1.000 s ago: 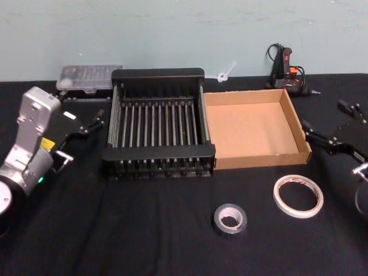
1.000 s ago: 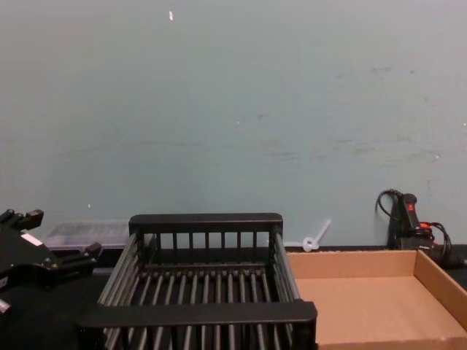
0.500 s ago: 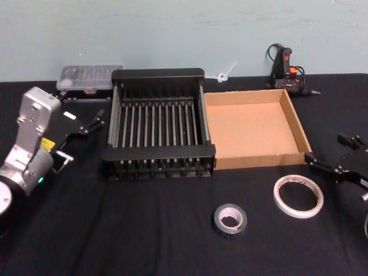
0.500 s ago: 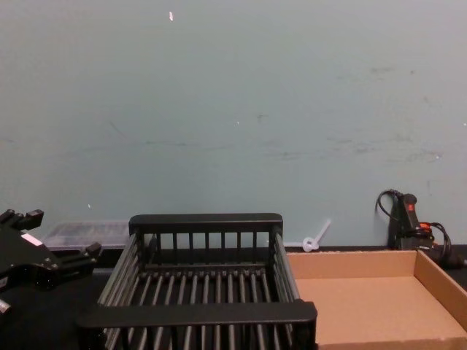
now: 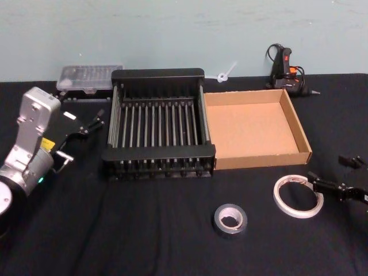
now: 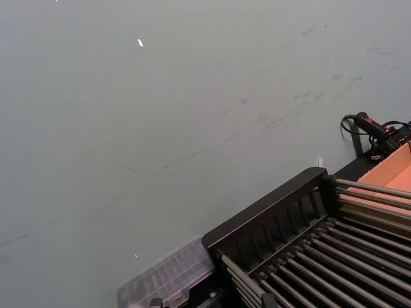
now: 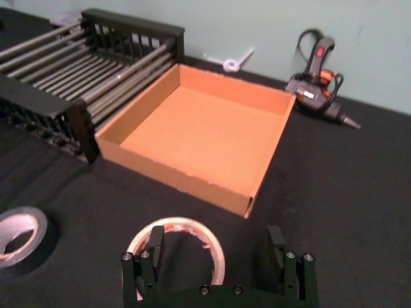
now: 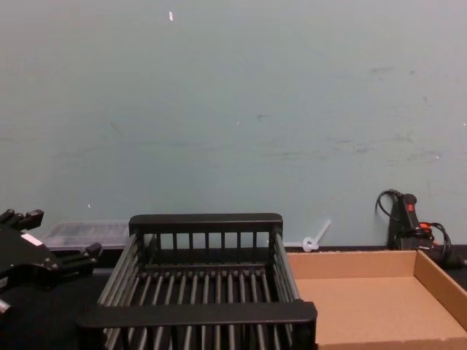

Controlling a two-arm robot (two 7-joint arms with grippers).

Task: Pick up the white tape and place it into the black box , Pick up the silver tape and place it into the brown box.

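1. The white tape [image 5: 298,196] lies flat on the bench at near right, just near of the brown box [image 5: 256,127].
2. The right gripper [image 5: 336,176] hovers at the tape's right rim, jaws spread wide and empty; the tape lies to its left.
3. The left gripper [image 5: 87,122] sits parked at far left beside the black box [image 5: 159,123], jaws apart.
4. The silver tape [image 5: 230,219] rests left of the white ring, well apart from either arm.

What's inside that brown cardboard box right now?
Nothing: the brown box shows a bare flat floor. Its near wall hides a thin strip of floor in the head view. Both tapes lie outside on the table.
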